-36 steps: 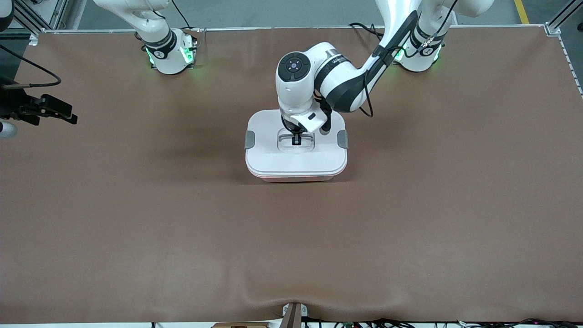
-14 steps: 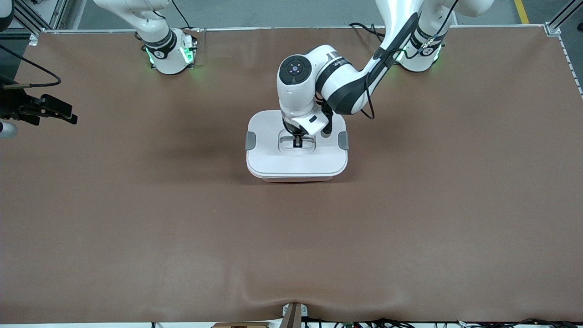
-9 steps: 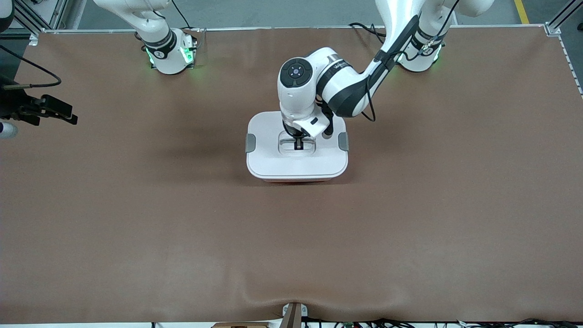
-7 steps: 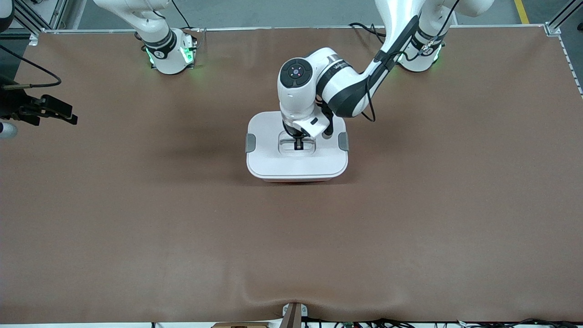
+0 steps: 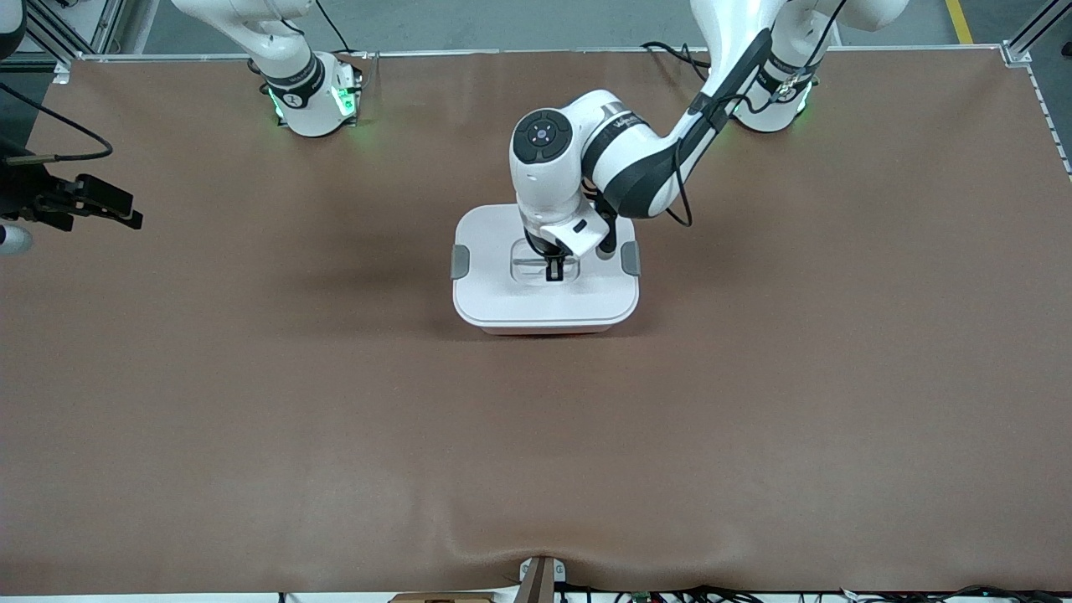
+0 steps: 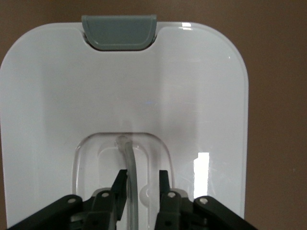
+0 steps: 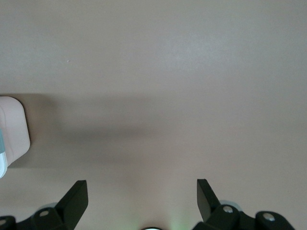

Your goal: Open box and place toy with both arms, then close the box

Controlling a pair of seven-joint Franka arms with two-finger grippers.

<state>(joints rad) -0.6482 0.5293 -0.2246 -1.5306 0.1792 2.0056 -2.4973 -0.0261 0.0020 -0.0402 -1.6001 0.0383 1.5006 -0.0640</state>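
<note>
The box [image 5: 544, 280] is shut, the left pincer [image 6: 139, 191] seemingly parted around its handle [image 6: 129, 165]; the right pincer [image 7: 141, 199] waits open.

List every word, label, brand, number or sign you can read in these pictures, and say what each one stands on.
Printed lettering on the left arm, on its white link above the box: too small and tilted to read.
A small mark on the right arm's black base ring: too small to read.
Box lid, grey clip and table: no text or signs visible.
</note>
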